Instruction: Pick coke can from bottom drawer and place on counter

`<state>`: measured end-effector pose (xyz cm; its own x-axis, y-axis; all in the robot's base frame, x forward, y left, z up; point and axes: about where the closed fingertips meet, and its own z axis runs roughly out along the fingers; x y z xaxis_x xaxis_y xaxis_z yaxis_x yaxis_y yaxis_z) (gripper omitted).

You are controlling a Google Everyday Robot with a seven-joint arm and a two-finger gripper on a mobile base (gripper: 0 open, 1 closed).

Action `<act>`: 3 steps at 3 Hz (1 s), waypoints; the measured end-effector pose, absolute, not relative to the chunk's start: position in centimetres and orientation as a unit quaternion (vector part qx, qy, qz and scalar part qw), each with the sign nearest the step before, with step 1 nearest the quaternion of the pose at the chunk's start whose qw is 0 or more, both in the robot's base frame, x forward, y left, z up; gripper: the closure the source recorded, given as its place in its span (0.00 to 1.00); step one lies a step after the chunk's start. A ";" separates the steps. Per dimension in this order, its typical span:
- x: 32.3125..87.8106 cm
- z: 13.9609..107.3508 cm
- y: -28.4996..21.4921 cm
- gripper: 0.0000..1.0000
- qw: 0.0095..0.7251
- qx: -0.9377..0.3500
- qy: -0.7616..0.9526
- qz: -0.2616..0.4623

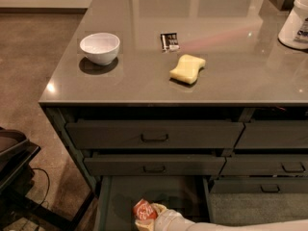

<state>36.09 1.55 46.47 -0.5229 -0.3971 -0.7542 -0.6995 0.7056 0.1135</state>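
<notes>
The claw (148,216) sat low at 6 o'clock in the view, inside the open bottom drawer (124,196). Its tan fingers (158,208) were pressed against the sides of the coke can (144,209), pinching it. The can was tilted, with its red side and white lettering facing up, over the drawer's dark floor near the front edge. I could not tell whether it touched the floor. The white arm (240,225) reached in from 4 o'clock along the bottom edge of the view.

Directly at 12 o'clock from the open drawer were two shut drawer fronts (154,134), each with a loop handle, and more fronts stood at 3 o'clock from them. Over them lay the glossy grey-brown counter (144,88). On it a white bowl (99,47) stood toward 10 o'clock, near the left edge. A yellow sponge (187,69) lay near the middle. A small dark packet (169,41) lay just beyond the sponge at its 11 o'clock, apart from it. A large white tub (296,20) stood at 2 o'clock, cut off by the right edge of the view. A dark object (12,158) stood on the floor at 8 o'clock.
</notes>
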 end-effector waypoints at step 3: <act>46.1 61.3 -8.5 1.00 0.504 -0.429 0.744 0.093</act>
